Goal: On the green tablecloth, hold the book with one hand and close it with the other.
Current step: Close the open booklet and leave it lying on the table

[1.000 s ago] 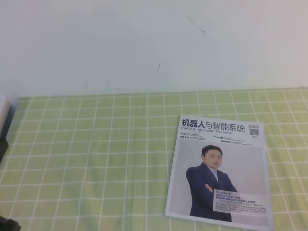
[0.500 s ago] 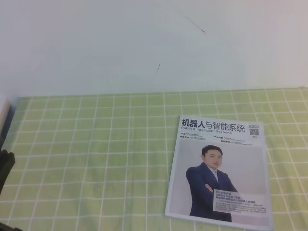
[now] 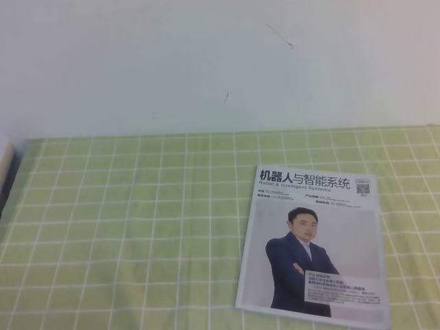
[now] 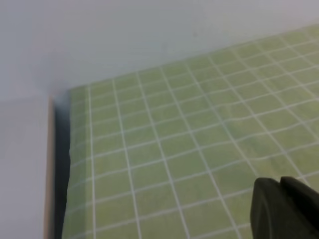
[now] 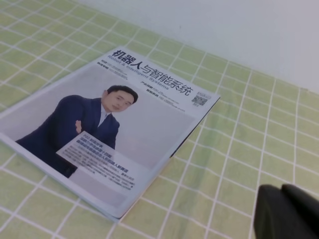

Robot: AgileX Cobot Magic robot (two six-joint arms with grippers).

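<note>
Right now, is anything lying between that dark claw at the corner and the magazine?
No. In the right wrist view only bare green cloth separates the right gripper from the magazine.

A plain white wall (image 3: pixel 206 62) fills the upper part of the high view, matte and evenly lit, with no hard shadows on it. A few small dark marks show on it: a thin curved scratch (image 3: pixel 278 34) toward the upper right and a short dark fleck (image 3: pixel 225 97) lower down near the middle. The wall meets the bench along a straight line running across the view. At the far left edge a pale board (image 4: pixel 25 169) with a light wooden edge stands beside the bench, with a dark shadowed gap (image 4: pixel 61 164) between them. The light is soft, diffuse and slightly cool.
</note>
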